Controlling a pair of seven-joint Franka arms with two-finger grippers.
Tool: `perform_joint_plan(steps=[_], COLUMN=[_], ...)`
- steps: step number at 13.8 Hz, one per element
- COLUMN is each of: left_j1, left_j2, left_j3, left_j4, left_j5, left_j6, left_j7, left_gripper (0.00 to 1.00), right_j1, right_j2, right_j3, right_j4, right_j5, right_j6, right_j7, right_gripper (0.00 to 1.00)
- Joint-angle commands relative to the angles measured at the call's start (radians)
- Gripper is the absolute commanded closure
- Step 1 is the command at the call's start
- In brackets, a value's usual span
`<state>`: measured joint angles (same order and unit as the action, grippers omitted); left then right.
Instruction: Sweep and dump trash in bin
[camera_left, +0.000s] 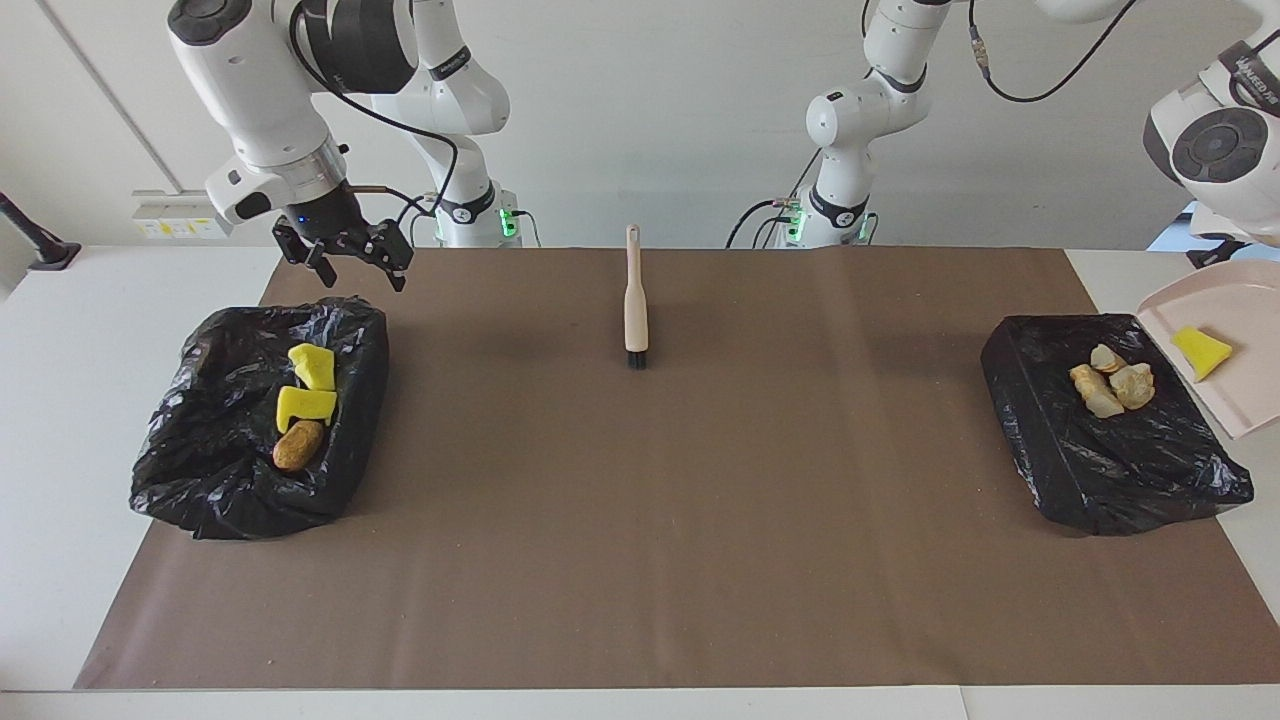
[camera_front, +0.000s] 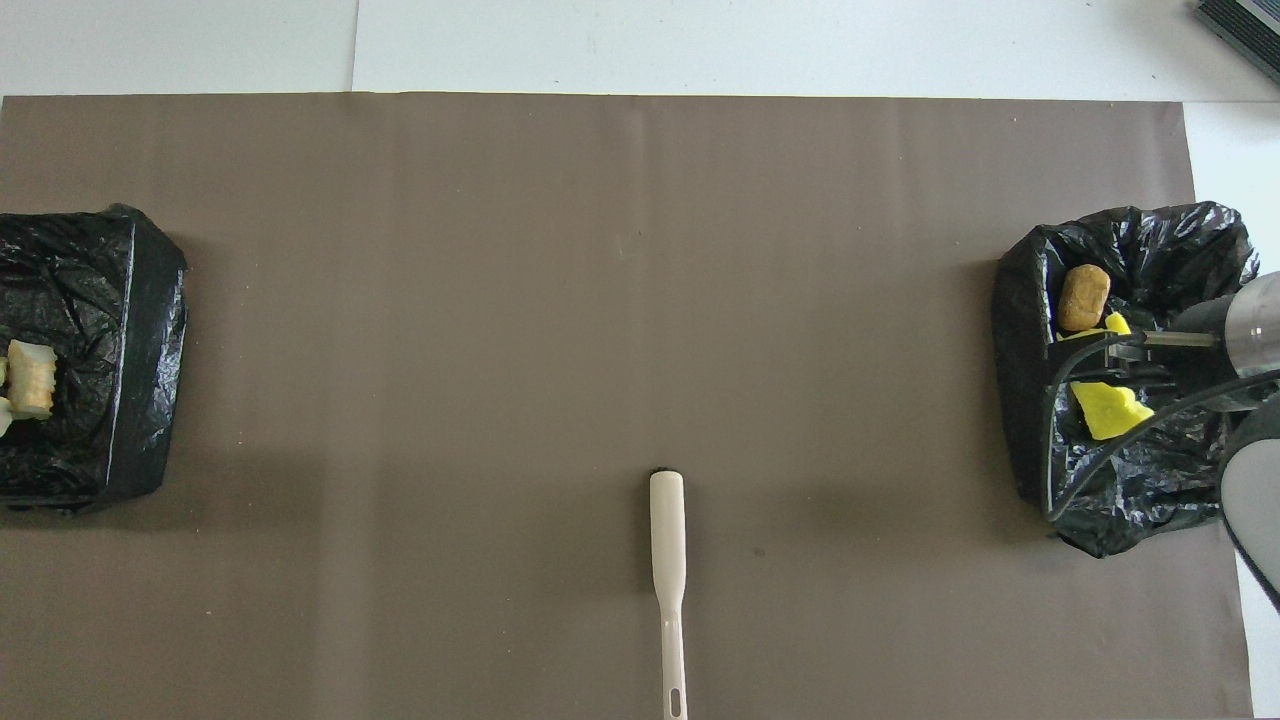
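A black bag-lined bin (camera_left: 200, 470) at the right arm's end holds two yellow bits (camera_left: 312, 366) and an orange-brown lump (camera_left: 298, 445). My right gripper (camera_left: 360, 272) hangs open and empty over that bin's edge nearest the robots; it also shows in the overhead view (camera_front: 1120, 362). A second black bin (camera_left: 1120, 470) at the left arm's end holds several tan and pale chunks (camera_left: 1115, 385). A pink dustpan (camera_left: 1250, 400) beside that bin carries one yellow bit (camera_left: 1200, 352). The left arm holds the dustpan up; its gripper is out of view.
A cream brush (camera_left: 635, 300) with dark bristles lies on the brown mat (camera_left: 640, 520) midway between the bins, close to the robots, handle toward them; it also shows in the overhead view (camera_front: 667, 560). White table borders the mat.
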<state>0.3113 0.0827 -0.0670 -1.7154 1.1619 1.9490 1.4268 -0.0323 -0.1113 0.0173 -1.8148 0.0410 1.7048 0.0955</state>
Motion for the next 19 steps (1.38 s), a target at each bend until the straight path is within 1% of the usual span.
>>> perform_joint_plan(steps=[1,3,6,7,9,11,12,14,17,19], left_j1=[-0.057,-0.073,-0.107,-0.118,-0.12,-0.121,-0.124,-0.133,-0.136,-0.158], left_j2=[-0.04,-0.05,-0.061,-0.063,-0.064,-0.081,-0.098,-0.132,-0.141,-0.143], left_j3=[0.01,0.009,0.009,0.01,0.009,0.009,0.009,0.01,0.009,0.009], left_j4=[-0.041,-0.062,-0.082,-0.082,-0.09,-0.118,-0.139,-0.191,-0.2,-0.199], left_j5=[0.047,0.058,0.068,0.068,0.07,0.11,0.122,0.157,0.205,0.238], left_j6=[-0.056,-0.067,-0.091,-0.096,-0.105,-0.105,-0.105,-0.107,-0.131,-0.163], left_j7=[-0.052,-0.062,-0.066,-0.071,-0.071,-0.081,-0.1,-0.147,-0.167,-0.174], left_gripper=[1.0,1.0,1.0,1.0,1.0,1.0,1.0,1.0,1.0,1.0], right_j1=[0.115,0.082,0.028,0.013,-0.03,-0.026,-0.032,-0.032,-0.031,-0.02], right_j2=[0.062,0.07,0.061,0.059,0.052,0.058,0.05,0.051,0.047,0.044], right_j3=[-0.153,-0.154,-0.094,-0.082,-0.024,-0.025,-0.02,-0.016,-0.014,-0.014], right_j4=[0.101,0.103,0.114,0.114,0.112,0.129,0.165,0.18,0.184,0.181], right_j5=[-0.024,-0.009,-0.013,-0.01,-0.015,-0.03,-0.027,-0.029,-0.035,-0.036], right_j6=[-0.039,-0.043,-0.05,-0.068,-0.076,-0.076,-0.083,-0.122,-0.138,-0.158], right_j7=[-0.034,-0.036,-0.075,-0.1,-0.109,-0.111,-0.112,-0.111,-0.112,-0.112], right_gripper=[0.0,0.0,0.0,0.0,0.0,0.0,0.0,0.0,0.0,0.0])
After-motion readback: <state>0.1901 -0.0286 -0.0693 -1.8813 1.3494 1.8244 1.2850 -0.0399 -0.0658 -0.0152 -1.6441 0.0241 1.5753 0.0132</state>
